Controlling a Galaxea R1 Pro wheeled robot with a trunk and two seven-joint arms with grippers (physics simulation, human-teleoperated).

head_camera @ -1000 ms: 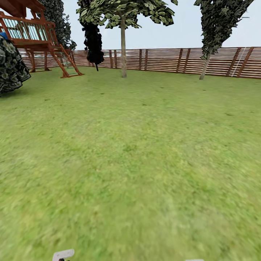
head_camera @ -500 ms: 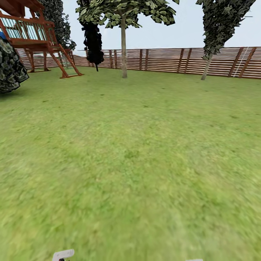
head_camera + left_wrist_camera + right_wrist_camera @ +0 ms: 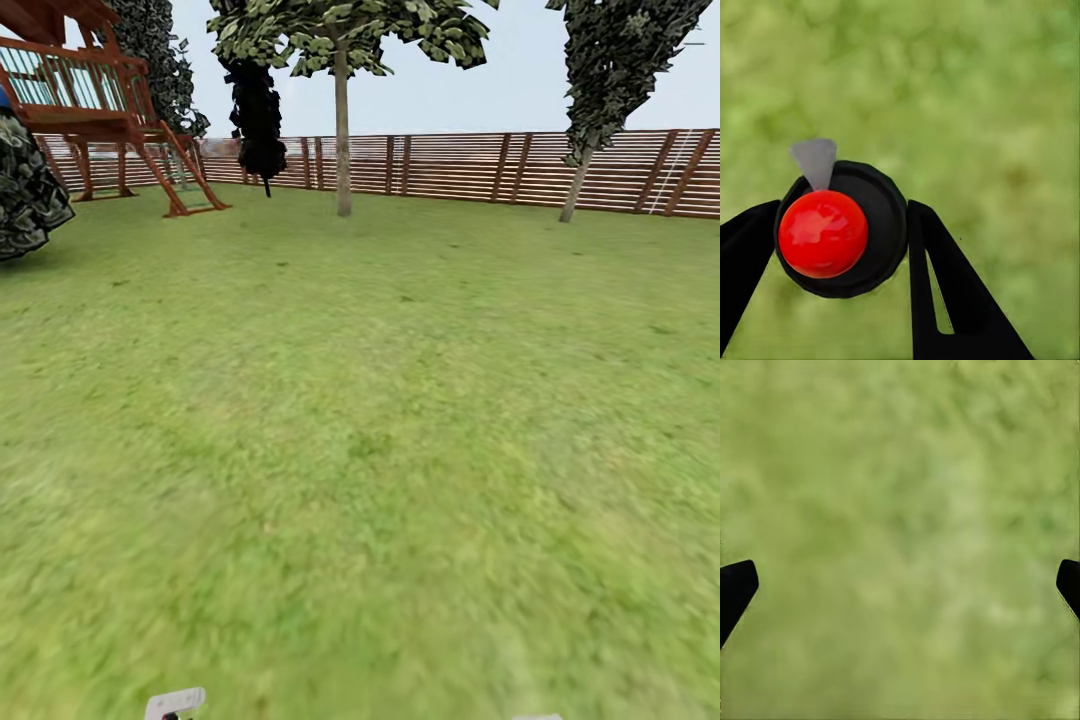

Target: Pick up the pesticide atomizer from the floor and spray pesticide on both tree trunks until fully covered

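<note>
In the left wrist view, my left gripper (image 3: 840,214) is shut on the pesticide atomizer (image 3: 881,225). It is a black round bottle with a red top (image 3: 823,232) and a small grey nozzle, held over grass between the two black fingers. My right gripper (image 3: 900,577) is open over bare grass, with only its fingertips (image 3: 735,585) showing at the picture's sides. Far ahead in the head view stands a tree with a straight pale trunk (image 3: 343,150) near the fence. A second tree with a leaning trunk (image 3: 575,190) stands far right.
Green lawn (image 3: 360,450) stretches ahead to a brown slat fence (image 3: 480,165). A red wooden play tower with a ladder (image 3: 110,110) stands far left, a dark bush (image 3: 25,190) at the left edge, and a black columnar tree (image 3: 258,110) near the fence.
The whole head view has shifted slightly, with the right tree sliding a little to the right and the bush a little to the left, so the camera has moved. Nothing on the lawn itself has changed.
</note>
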